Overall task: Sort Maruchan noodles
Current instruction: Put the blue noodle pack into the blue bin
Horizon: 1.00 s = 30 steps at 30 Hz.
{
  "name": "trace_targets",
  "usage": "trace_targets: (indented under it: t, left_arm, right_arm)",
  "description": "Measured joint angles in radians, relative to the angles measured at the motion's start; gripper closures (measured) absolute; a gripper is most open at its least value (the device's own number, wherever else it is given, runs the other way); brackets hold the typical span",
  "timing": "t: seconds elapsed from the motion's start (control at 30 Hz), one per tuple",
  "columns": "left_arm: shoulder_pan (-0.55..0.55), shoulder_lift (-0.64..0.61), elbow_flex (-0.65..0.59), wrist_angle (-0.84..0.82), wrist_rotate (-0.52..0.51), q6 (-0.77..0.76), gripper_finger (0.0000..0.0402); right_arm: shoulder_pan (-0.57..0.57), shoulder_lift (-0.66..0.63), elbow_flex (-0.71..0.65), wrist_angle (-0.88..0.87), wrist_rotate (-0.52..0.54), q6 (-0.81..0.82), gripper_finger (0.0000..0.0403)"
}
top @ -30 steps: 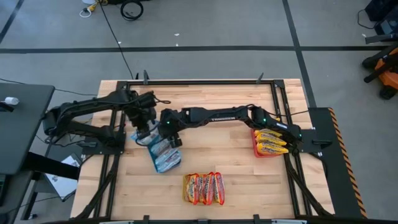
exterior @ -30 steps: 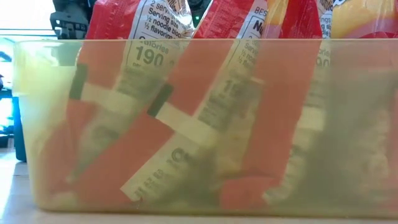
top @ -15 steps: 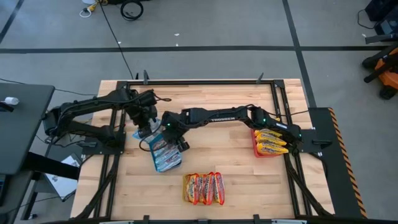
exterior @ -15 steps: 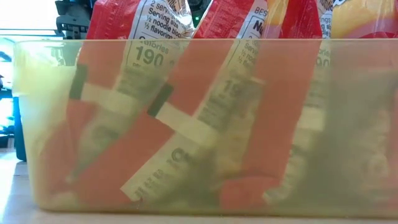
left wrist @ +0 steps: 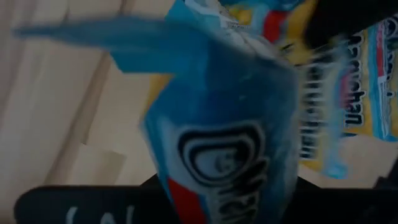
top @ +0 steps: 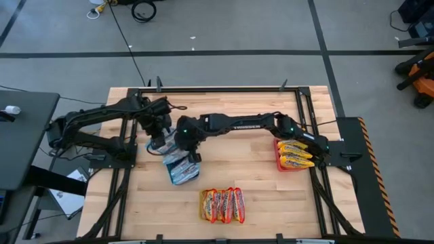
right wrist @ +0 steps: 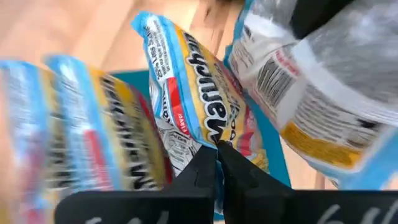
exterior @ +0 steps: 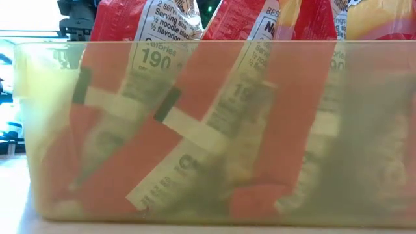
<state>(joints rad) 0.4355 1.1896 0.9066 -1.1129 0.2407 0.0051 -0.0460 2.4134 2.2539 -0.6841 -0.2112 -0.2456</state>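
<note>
Both arms met over the blue tray point(top: 178, 177) on the bench point(top: 258, 183). Right gripper point(right wrist: 216, 163) had its jaws pinched together on a blue-edged noodle packet point(right wrist: 199, 118) there; left gripper point(top: 157, 144) was clamped on another blue packet point(left wrist: 230, 149) just beside it.

A light wooden tabletop point(top: 258, 183) stands on a grey floor point(top: 237, 27) crossed by dark tape lines point(top: 319, 27). A black cable point(top: 122, 34) trails over the floor. A dark desk point(top: 24, 135) sits beside the tabletop, with orange equipment point(top: 420, 74) opposite.
</note>
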Motion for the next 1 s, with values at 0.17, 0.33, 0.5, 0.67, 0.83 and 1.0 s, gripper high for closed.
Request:
trace_targets:
  t: [0.17,0.33,0.5,0.67,0.83,1.0]
  left_arm:
    - [0.0,0.005,0.086,-0.025,-0.068,0.079,0.0324]
    - [-0.003,0.004,0.206,-0.097,-0.083,0.108,0.0324]
    - [-0.034,0.071,0.213,-0.104,-0.079,0.113,0.0324]
    - [-0.096,0.194,0.213,-0.041,-0.063,0.223,0.0324]
    - [-0.124,0.289,0.214,-0.032,0.005,0.293,0.0324]
    - [-0.105,0.339,0.217,-0.069,0.015,0.294,0.0324]
  right_arm:
    - [-0.01,-0.057,0.003,-0.071,-0.058,0.114,0.0395]
    - [-0.017,-0.061,-0.012,-0.098,-0.072,0.138,0.0395]
    - [-0.013,-0.061,-0.072,-0.046,-0.072,0.142,0.0395]
    - [-0.011,-0.061,-0.1,-0.049,-0.071,0.142,0.0395]
    - [-0.009,-0.061,-0.106,-0.075,-0.053,0.13,0.0395]
    - [-0.006,-0.061,-0.106,-0.102,0.032,0.113,0.0395]
